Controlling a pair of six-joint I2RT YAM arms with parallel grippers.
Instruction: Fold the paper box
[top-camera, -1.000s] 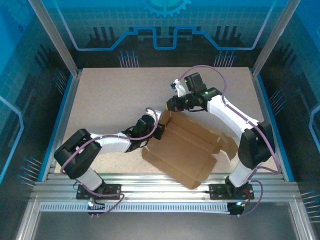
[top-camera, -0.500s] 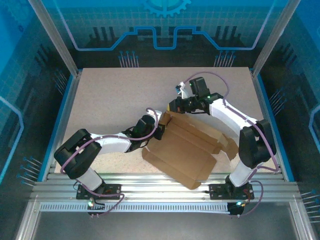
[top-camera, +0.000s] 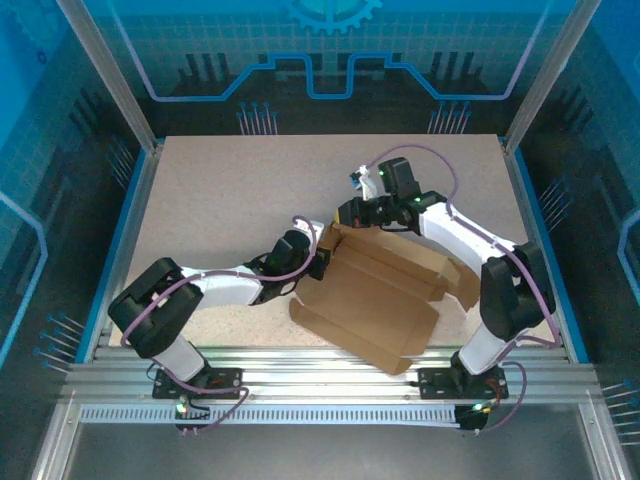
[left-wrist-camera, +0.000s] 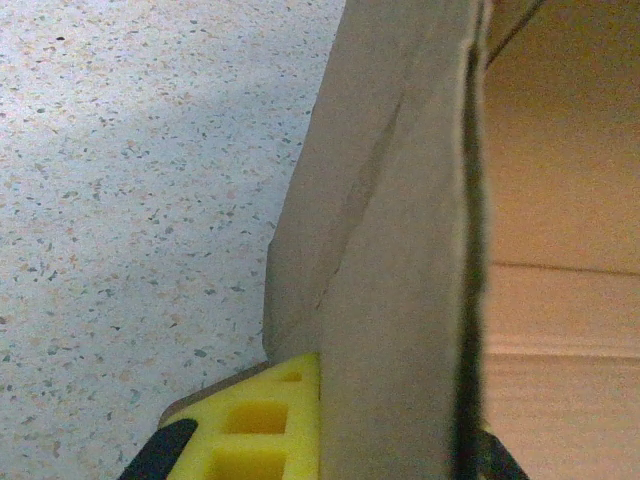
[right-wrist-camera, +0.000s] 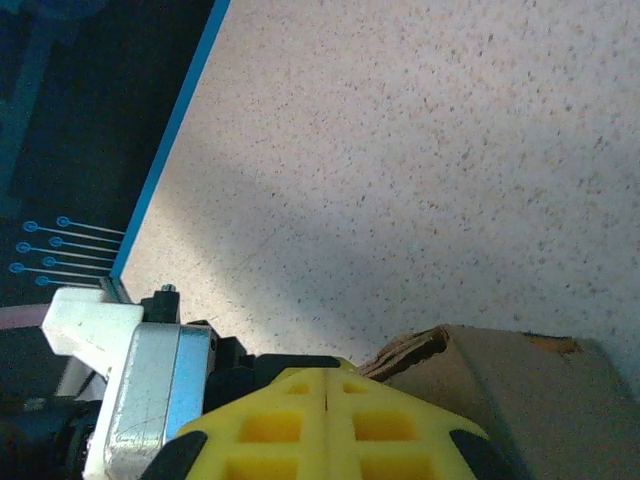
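Looking at the cardboard box (top-camera: 375, 300), you are dealing with a light, thin sheet lying mostly flat on the table (top-camera: 220, 190) between the arms, probably stiff across its panels but bending readily at the creases. Your left gripper (top-camera: 318, 262) is pinching the raised left flap near its edge, a sensible hold. The right gripper (top-camera: 345, 213), jaws pressed together on nothing, is sitting at the far corner. No print or label is showing.
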